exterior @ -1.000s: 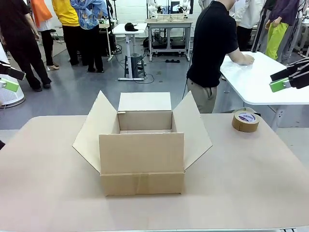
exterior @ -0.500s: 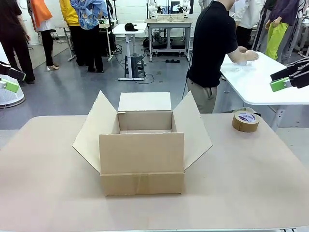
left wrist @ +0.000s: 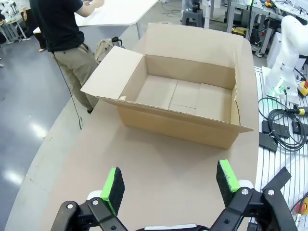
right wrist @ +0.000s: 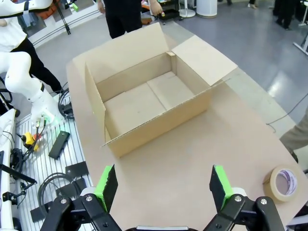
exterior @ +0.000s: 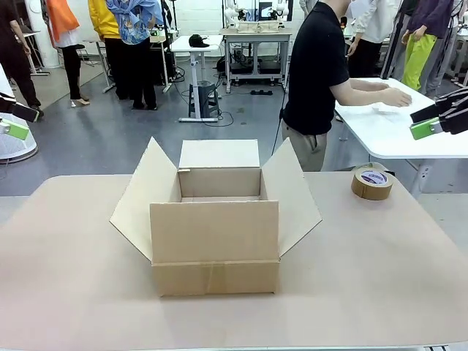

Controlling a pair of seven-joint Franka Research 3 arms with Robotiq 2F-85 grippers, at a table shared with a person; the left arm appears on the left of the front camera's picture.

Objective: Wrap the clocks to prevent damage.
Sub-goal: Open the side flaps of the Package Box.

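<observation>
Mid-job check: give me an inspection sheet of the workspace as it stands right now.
Surface: tan table, smooth, no spills seen.
Job's things: cardboard box, flaps open, empty inside; packing tape roll near the far right edge.
Clutter: nothing seen.
Grippers: left gripper and right gripper open, empty, above the table.
Cables: black cables on slatted base beside the table.
Surroundings: person in black shirt reaching over white table beyond; others farther back.

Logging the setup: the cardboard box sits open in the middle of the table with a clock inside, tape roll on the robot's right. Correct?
Not quite: the cardboard box is empty, as the left wrist view shows. It stands open in the middle of the table, the tape roll on the robot's right.
</observation>
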